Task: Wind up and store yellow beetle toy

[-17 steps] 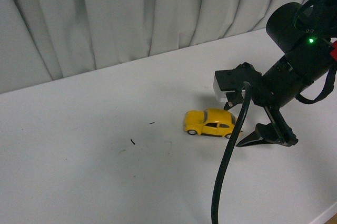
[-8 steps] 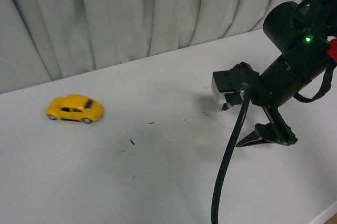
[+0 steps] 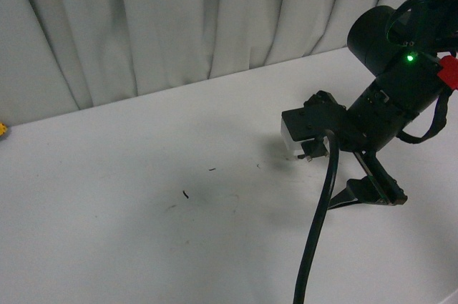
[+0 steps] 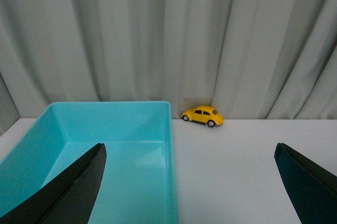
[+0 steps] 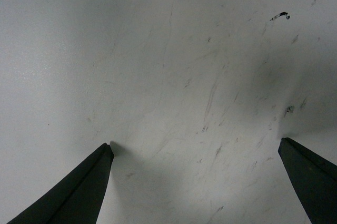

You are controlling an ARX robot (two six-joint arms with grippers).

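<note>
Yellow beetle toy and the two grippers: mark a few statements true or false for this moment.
The yellow beetle toy lies in the turquoise bin. False: it stands on the table beside the bin, at the curtain.
The right gripper has its jaws open, nothing between them. True.
The left gripper is shut on the toy. False: its jaws are open, the toy apart from them.
The toy stands on its wheels. True.

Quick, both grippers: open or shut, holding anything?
Left gripper: open, empty.
Right gripper: open, empty; the yellow beetle toy lies free.
</note>
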